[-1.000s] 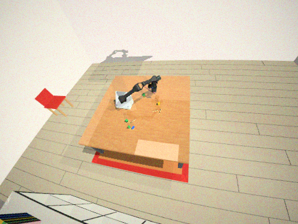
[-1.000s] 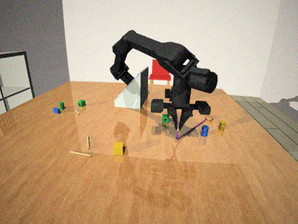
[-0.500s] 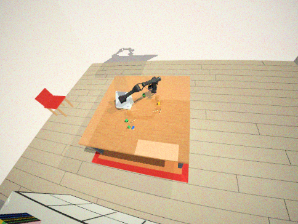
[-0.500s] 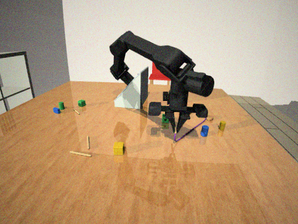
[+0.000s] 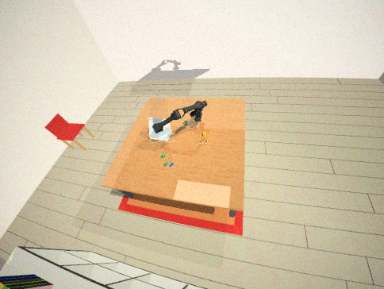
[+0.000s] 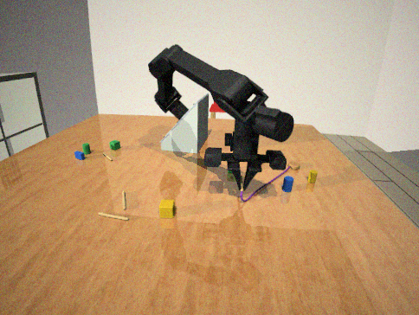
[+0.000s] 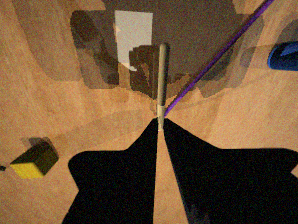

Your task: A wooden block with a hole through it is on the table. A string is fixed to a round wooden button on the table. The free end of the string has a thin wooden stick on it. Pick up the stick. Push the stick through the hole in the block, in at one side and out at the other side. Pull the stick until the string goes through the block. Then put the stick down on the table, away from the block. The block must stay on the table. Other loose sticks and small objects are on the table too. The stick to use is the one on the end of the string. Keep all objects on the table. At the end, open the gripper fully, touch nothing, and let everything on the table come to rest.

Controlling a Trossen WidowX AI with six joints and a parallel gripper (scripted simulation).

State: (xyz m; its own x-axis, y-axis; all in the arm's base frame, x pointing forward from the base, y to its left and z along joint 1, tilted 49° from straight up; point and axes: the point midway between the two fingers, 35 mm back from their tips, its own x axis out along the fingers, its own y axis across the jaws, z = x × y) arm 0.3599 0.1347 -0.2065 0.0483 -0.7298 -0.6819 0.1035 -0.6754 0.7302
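The green wooden block (image 5: 185,122) (image 6: 230,175) stands on the table behind my fingers in the exterior view, partly hidden; its hole cannot be made out and it is outside the wrist view. My gripper (image 6: 242,189) (image 7: 159,122) is shut on the stick (image 7: 163,75) near one end. The stick points up the wrist view, away from the fingers, and is nearly hidden in the exterior view. The purple string (image 6: 243,201) (image 7: 218,52) leaves the stick at the fingertips, dips, then runs to the round wooden button (image 6: 294,166) at the right. No string shows passing through the block.
A blue cylinder (image 6: 287,184) (image 7: 285,56) and a yellow cylinder (image 6: 312,176) stand near the button. A yellow cube (image 6: 167,208) (image 7: 29,170) and loose sticks (image 6: 113,216) (image 6: 124,200) lie left of the gripper. Small green and blue pieces lie farther left. A pale wedge (image 6: 186,134) is behind.
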